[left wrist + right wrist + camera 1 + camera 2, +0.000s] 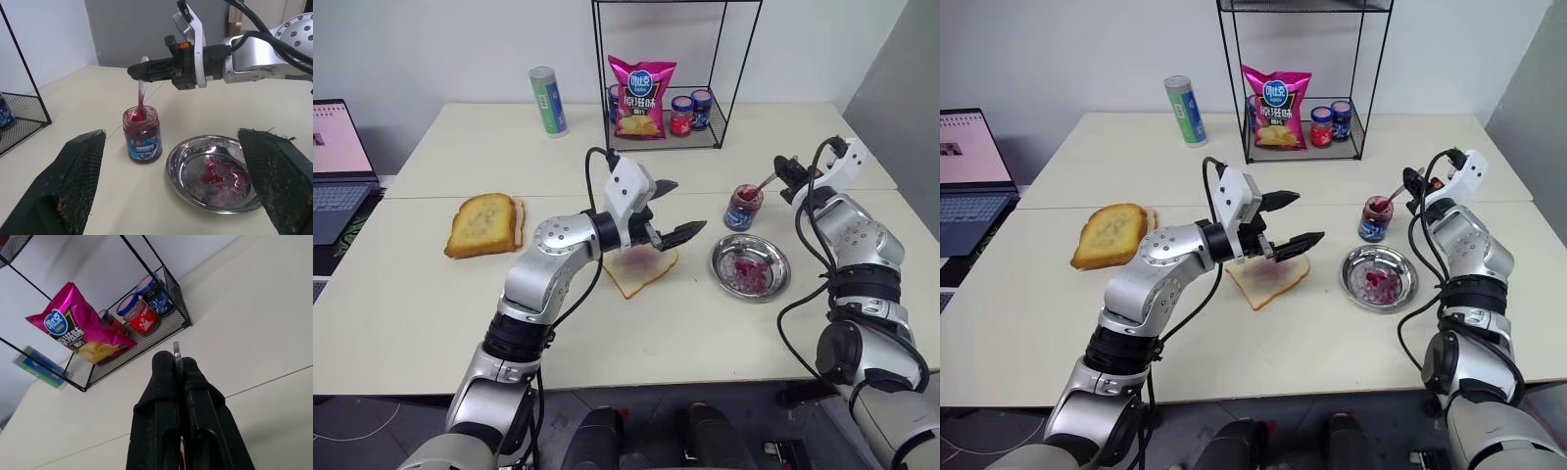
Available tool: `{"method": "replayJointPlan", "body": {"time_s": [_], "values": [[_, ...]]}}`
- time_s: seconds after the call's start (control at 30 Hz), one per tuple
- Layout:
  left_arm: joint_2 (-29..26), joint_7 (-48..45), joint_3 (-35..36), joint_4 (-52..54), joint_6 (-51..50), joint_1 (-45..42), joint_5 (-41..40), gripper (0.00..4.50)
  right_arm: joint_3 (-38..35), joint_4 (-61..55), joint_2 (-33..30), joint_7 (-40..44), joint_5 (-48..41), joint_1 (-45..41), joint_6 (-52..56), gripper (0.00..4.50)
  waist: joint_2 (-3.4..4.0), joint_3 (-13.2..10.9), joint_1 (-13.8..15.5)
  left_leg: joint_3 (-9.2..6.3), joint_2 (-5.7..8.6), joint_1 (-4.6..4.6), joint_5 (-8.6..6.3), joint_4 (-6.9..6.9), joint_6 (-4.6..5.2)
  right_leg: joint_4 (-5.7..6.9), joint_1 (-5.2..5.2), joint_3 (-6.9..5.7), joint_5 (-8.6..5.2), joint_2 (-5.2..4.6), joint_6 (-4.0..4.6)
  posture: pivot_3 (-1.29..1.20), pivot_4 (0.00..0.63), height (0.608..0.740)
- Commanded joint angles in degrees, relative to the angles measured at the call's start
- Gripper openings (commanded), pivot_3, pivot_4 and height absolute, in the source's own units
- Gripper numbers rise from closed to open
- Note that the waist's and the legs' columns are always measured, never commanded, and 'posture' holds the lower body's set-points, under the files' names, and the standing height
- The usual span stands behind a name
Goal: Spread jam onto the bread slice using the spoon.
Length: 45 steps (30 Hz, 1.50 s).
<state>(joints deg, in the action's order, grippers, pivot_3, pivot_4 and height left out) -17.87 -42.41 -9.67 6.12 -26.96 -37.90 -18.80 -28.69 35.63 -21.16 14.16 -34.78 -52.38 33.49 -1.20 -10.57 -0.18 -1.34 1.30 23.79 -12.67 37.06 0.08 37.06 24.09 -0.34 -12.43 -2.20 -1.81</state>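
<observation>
The spoon [142,87] is clamped by its handle in my right pincer [138,70], whose two black fingers are pressed tight together on it; the bowl end dips down into the open glass jar of jam [742,207], which stands on the worktop [411,313] on the right side, just far of the steel dish [750,266]. The dish sits near-right of the bread and carries red-purple smears and blobs on its floor. My left pincer [670,210] hangs with its fingers spread wide and nothing between them, pointing toward the right, above the far edge of the bread slice [641,268]. That slice lies flat near the middle of the worktop, pale with a purple-red stain at its centre, partly hidden under my left wrist. Well off to the left lie golden toasted slices [485,224], stacked. At the far side stands a black wire rack [670,69] holding a pink crisp bag [641,96] and small capped jars [690,112]; a green and blue tube [548,101] stands upright to its left. A laptop [338,162] sits open at the far left edge
</observation>
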Motion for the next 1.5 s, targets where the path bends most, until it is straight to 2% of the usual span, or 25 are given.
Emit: {"method": "replayJointPlan", "body": {"time_s": [0.03,0.17,0.27,0.53,0.73,0.9,0.97,1.27,1.5], "values": [[0.1,-0.3,0.5,0.7,1.5,-1.1,0.2,4.50,-3.2,-2.9,-0.8,-1.4,-3.5,-2.1,1.3,0.05,0.00,0.0,0.0,-0.01,0.00,0.00,0.00,0.00,0.00,0.00,0.00,0.00,0.00,0.00,0.00,0.00,0.150,0.740],[0.0,-0.2,0.7,0.7,1.7,-0.9,0.3,4.50,-5.4,-2.8,-0.5,-2.8,-6.2,-2.5,2.9,0.05,0.00,0.0,0.0,0.00,0.00,0.00,0.00,0.00,0.00,0.00,0.00,0.01,0.00,0.00,0.00,0.00,0.150,0.740],[0.0,-0.2,0.8,0.7,1.8,-0.8,0.3,4.50,-4.0,-3.4,-0.9,-2.4,-5.3,-1.9,2.5,0.05,0.00,0.0,0.0,0.00,0.00,0.00,0.00,0.00,0.00,0.00,0.00,0.00,0.00,0.00,0.00,0.00,0.150,0.740],[-0.2,-0.2,0.9,0.6,1.9,-0.8,0.3,4.50,10.6,-8.1,-2.2,4.4,8.6,2.4,-8.5,0.05,0.00,0.0,-0.1,-0.01,0.00,0.00,0.00,0.00,0.01,0.00,0.00,-0.01,0.00,0.01,0.00,0.00,0.150,0.740],[-0.5,-0.1,1.2,1.1,1.6,-0.4,0.2,4.50,17.4,-8.1,-3.3,8.4,16.0,4.9,-15.3,0.05,0.00,0.0,-0.1,0.00,0.00,0.00,0.00,0.01,0.00,-0.01,0.00,-0.01,0.00,0.00,0.00,0.00,0.150,0.740],[-0.6,0.2,1.3,1.0,1.7,-0.5,0.2,4.50,18.9,-7.4,-3.0,10.1,17.4,5.3,-15.9,0.05,0.00,0.0,-0.1,-0.01,0.00,0.00,0.00,0.00,0.00,0.00,0.01,-0.01,0.00,0.01,0.00,0.00,0.150,0.740],[-0.7,0.3,1.4,0.9,1.9,-0.4,0.3,4.50,18.3,-7.4,-2.5,10.3,16.6,5.1,-14.5,0.05,0.00,0.0,-0.1,-0.02,0.00,0.00,0.00,0.01,0.00,0.00,0.00,-0.01,0.00,0.00,0.00,0.00,0.150,0.740],[-0.3,1.3,1.4,1.2,1.9,-0.3,0.3,4.50,6.6,-5.4,0.1,5.0,5.2,1.4,-3.3,0.05,0.00,0.0,-0.1,-0.02,0.00,0.00,0.00,0.00,0.00,0.00,0.00,0.00,0.00,0.00,0.00,0.00,0.150,0.740],[-0.2,1.3,1.5,0.6,2.1,-0.7,0.5,4.50,1.6,-6.3,1.3,1.2,0.4,0.3,0.7,0.05,0.00,0.0,-0.1,-0.01,0.00,0.00,0.00,0.00,0.00,0.01,0.01,-0.01,0.00,0.00,0.00,0.00,0.150,0.740]]}}
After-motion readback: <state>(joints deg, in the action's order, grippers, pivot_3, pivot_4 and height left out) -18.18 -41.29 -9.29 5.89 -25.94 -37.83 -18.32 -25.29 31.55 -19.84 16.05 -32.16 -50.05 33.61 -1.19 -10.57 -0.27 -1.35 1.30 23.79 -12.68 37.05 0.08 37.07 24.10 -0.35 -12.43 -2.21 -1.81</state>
